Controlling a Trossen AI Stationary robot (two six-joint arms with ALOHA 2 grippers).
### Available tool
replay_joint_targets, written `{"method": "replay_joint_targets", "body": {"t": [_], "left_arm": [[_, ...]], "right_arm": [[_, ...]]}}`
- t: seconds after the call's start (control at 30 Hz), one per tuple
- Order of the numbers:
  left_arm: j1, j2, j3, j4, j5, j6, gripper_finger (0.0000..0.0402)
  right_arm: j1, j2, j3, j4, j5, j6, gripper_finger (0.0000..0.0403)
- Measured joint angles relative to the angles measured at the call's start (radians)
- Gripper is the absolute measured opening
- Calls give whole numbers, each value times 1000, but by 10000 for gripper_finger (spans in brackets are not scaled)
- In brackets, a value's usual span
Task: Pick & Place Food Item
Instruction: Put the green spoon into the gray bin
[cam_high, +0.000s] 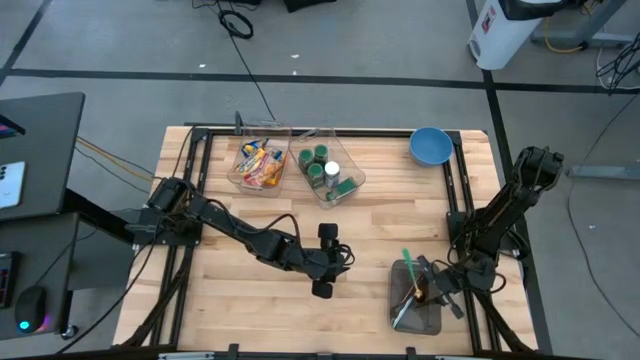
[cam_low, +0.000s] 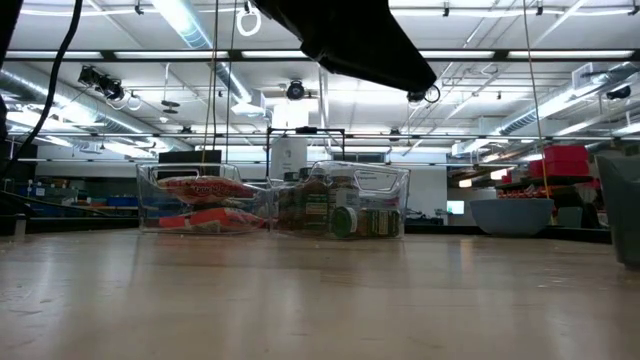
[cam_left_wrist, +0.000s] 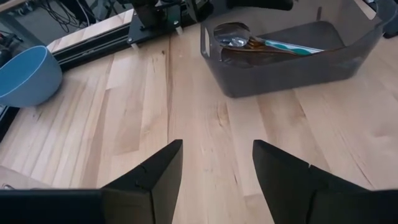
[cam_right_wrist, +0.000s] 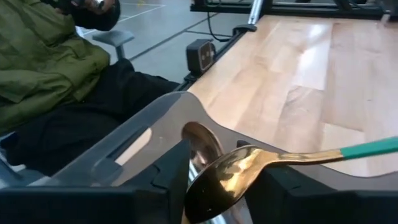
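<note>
The food items are bright snack packets (cam_high: 260, 165) lying in a clear bin (cam_low: 200, 205) at the table's far side. Beside it, a second clear bin holds green-lidded jars (cam_high: 325, 170). My left gripper (cam_high: 335, 262) hovers over the middle of the table, open and empty, pointing toward a grey bin (cam_high: 415, 298) at the near right. My right gripper (cam_high: 428, 292) reaches into that bin, its fingers apart. A gold spoon (cam_right_wrist: 227, 177) with a teal handle lies between them. My right gripper has the gold spoon's bowl (cam_right_wrist: 211, 186) in the gap between its two fingers (cam_right_wrist: 168, 180), inside the grey bin. I cannot tell whether either finger touches it. The teal handle (cam_right_wrist: 373, 148) runs out across the bin's rim.
A blue bowl (cam_high: 430, 146) stands at the far right corner. Bare wood lies between the far bins and the grey bin (cam_left_wrist: 292, 59). A black rail frame (cam_high: 200, 200) borders the table. A seated person in a green jacket (cam_right_wrist: 43, 56) is just beyond the table's edge.
</note>
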Motion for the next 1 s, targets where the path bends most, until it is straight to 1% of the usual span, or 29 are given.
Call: {"method": "replay_joint_targets", "body": {"t": [0.2,0.33,0.6,0.8,0.9,1.0], "left_arm": [[0,0,0,-16,0,-3,203],[0,0,0,-23,-15,-3,203],[1,0,0,-23,-21,-3,203],[12,0,0,0,-113,-9,203],[39,16,1,58,-98,-30,203],[69,65,0,117,-10,-45,203]], "right_arm": [[0,0,0,-38,51,19,178],[0,-1,2,-89,68,61,195],[20,-2,3,-95,74,81,199],[23,-2,3,-95,76,84,192],[23,-2,2,-94,76,83,190],[23,-1,2,-93,78,83,190]]}}
